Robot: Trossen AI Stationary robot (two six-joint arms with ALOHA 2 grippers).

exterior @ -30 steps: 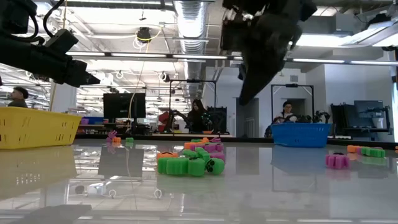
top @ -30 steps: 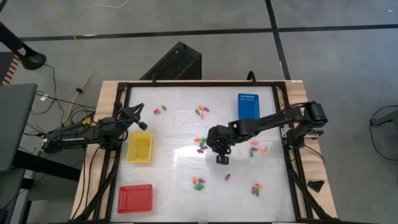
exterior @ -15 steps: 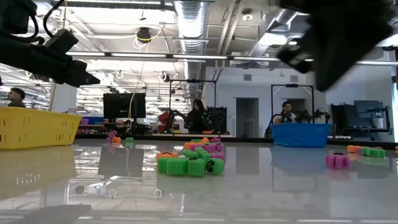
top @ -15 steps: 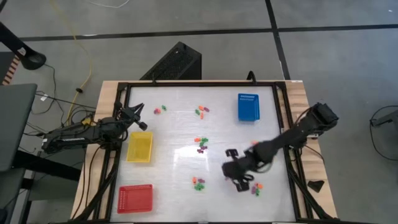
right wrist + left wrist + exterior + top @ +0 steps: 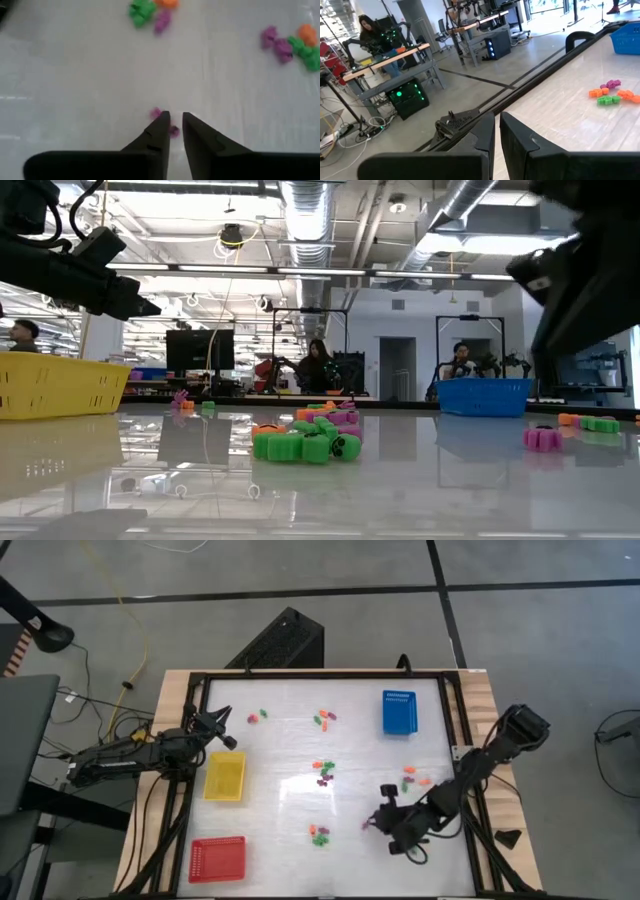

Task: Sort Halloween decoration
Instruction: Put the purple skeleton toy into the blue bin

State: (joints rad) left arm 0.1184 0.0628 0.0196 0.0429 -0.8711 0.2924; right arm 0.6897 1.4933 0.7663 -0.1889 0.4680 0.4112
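- My table [image 5: 290, 810] carries three mesh trays as sorting bins, I judge: yellow tray [image 5: 224, 778] and red tray [image 5: 217, 859] on the left, blue tray [image 5: 398, 712] far right.
- My left gripper [image 5: 222, 726] waits by the far-left edge beyond the yellow tray, fingers nearly pressed together, empty.
- My right gripper [image 5: 172, 122] hangs low over the near-right table, fingers almost closed with a thin slit, grasping nothing; I judge it is lining up on a purple piece [image 5: 156, 113] just beside its tips.
- The Halloween decoration [image 5: 322, 772] lies scattered in small clusters across the table: tiny knobbly orange, green and purple bits, none visibly inside any tray.
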